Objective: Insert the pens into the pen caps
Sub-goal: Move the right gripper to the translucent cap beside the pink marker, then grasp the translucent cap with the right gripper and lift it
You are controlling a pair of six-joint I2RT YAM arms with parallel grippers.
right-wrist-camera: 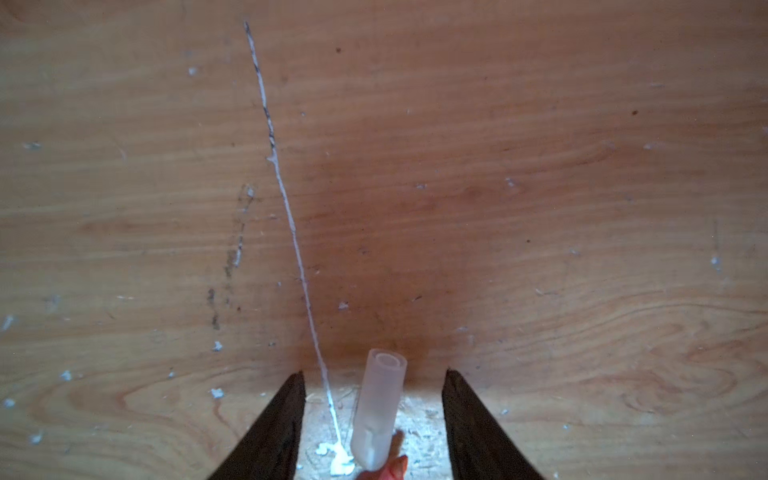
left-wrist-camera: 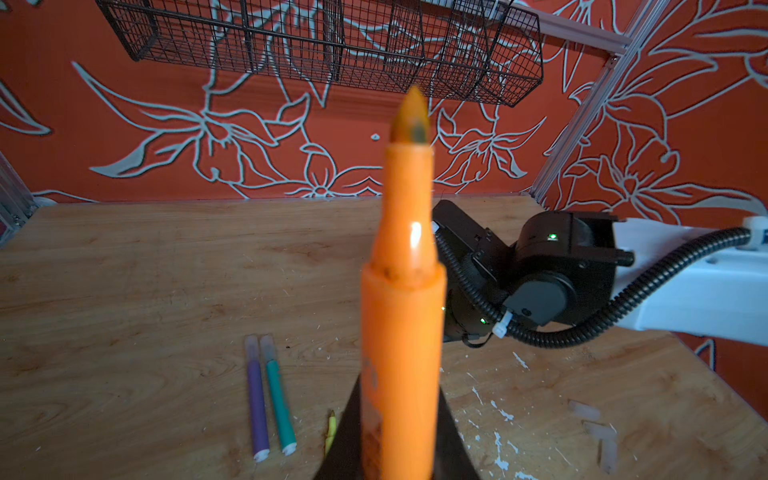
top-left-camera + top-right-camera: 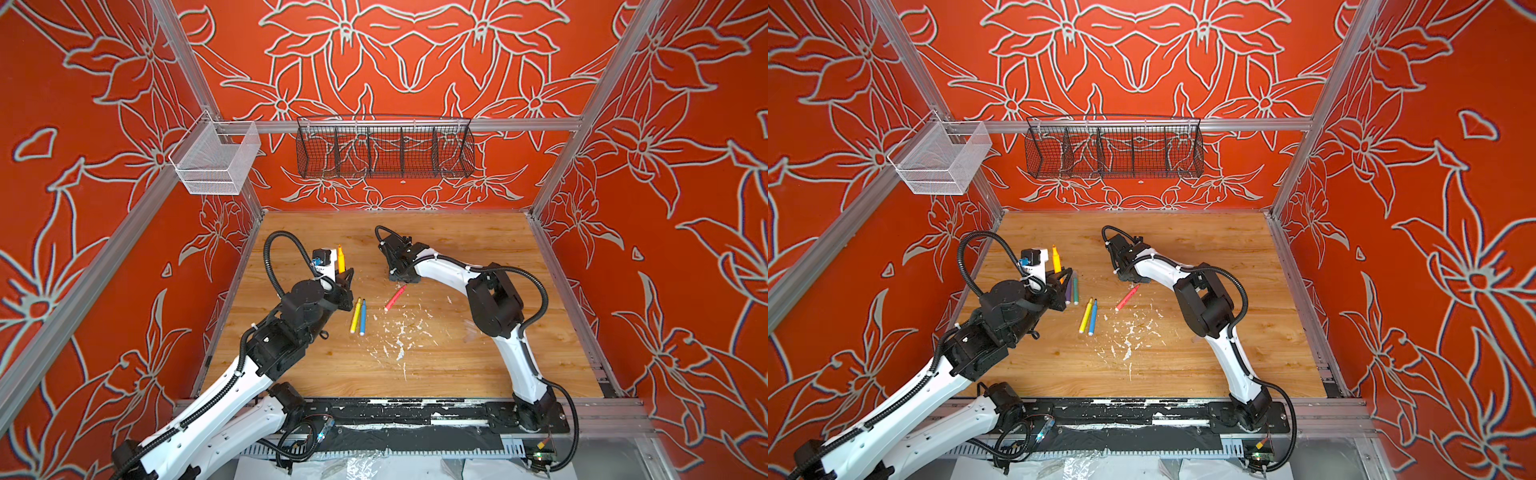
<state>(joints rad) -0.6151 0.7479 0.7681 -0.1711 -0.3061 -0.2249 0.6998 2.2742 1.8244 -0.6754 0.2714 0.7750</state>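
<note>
Orange pen (image 3: 340,259) stood upright in left jaws, which were clamped shut on its lower barrel; pointed tip up, whole pen clear of bench (image 3: 457,365). In left wrist view the same pen (image 2: 401,311) filled the centre, rising straight out from btwn the jaws.

Right jaws were down at bench level and parted, w/ clear cap (image 1: 378,411) lying btwn them. There was a gap either side of it & neither side touched it. Cap's open mouth pointed away from jaws' base. Pink-red pen (image 3: 395,298) lay w/ its tip just at cap's closed end, rest of it trailing back behind right jaws.

Yellow pen (image 3: 355,316) & blue pen (image 3: 363,318) lay side by side, touching or nearly, near left jaws on the side toward right jaws. Purple pen (image 3: 1068,291) & green pen (image 3: 1076,289) lay parallel on bench just beside left jaws. Loose caps (image 2: 584,411) showed faint on bench, off to one side of left jaws.
</note>
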